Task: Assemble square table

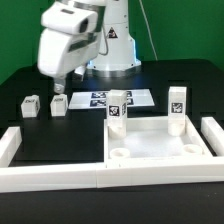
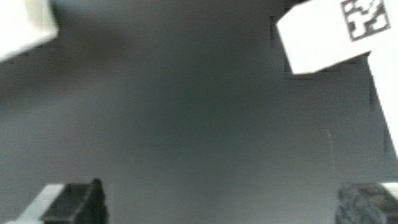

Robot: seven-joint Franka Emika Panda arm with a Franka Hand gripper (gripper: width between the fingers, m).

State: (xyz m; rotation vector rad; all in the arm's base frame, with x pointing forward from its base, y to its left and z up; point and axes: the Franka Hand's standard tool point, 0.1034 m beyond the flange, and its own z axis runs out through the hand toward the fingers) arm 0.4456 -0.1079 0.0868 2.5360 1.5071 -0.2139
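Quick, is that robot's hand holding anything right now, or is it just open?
Hand: open, holding nothing.

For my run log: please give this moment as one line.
gripper: open, empty | upright legs: two, at tabletop corners | loose legs: two, near gripper

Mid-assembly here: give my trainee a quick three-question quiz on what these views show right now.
1. How many upright legs stand at the corners of the tabletop?
2. True or false: the pincer grips a leg.
3. The loose legs lie: A) on the black table, to the exterior view's left of the tabletop; B) inside the tabletop; C) on the marker board.
Key: 1) two; 2) false, it is open and empty; 3) A.
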